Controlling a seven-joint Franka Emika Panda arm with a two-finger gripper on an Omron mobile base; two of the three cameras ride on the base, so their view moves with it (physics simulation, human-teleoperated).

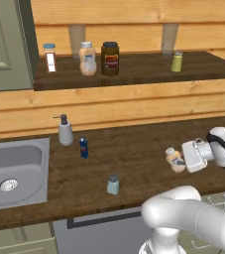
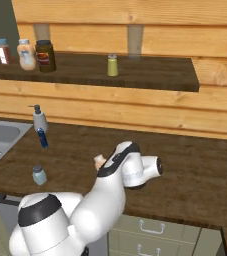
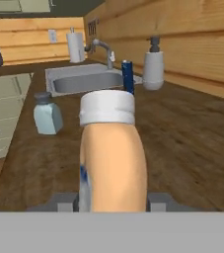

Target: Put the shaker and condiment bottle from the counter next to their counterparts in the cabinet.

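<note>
Close up in the hand view, the gripper (image 3: pixel 112 202) pinched the peach-orange plastic condiment bottle (image 3: pixel 112 158), held above the dark wooden counter (image 1: pixel 134 163) with its whitish cap pointing away. Beyond stood the small pale blue-green translucent shaker (image 3: pixel 47 114). Farther off, both base views showed the cabinet (image 1: pixel 134 74) shelf's twin bottle (image 1: pixel 87 59) and yellow-green shaker (image 1: pixel 177 61).
</note>
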